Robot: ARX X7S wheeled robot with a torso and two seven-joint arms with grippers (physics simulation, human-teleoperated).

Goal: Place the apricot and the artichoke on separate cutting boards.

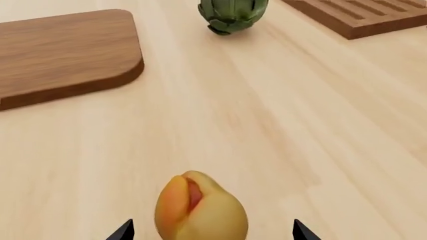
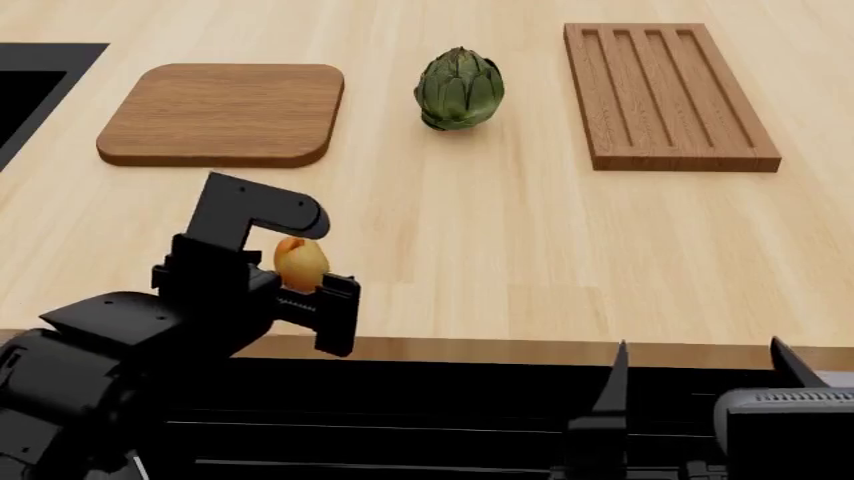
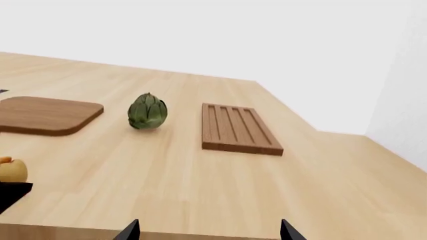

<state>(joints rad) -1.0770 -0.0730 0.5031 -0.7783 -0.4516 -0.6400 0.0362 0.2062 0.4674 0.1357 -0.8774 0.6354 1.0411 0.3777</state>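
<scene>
Left gripper brackets the apricot near the front edge of the counter; in the left wrist view its two dark fingertips stand clear of the fruit on either side, so we read the jaws as spread wide with nothing yet gripped. Whether the apricot rests on the counter or sits slightly lifted, we cannot tell. Ahead of the gripper and slightly to its left lies the smooth cutting board; the artichoke stands farther ahead to its right, and the grooved cutting board beyond that. The right gripper hangs spread and empty off the counter's front edge. We judge that a good grasp here calls for centring the fruit between the fingers, closing gently across its widest part, then lifting straight up before carrying it toward the smooth board.
</scene>
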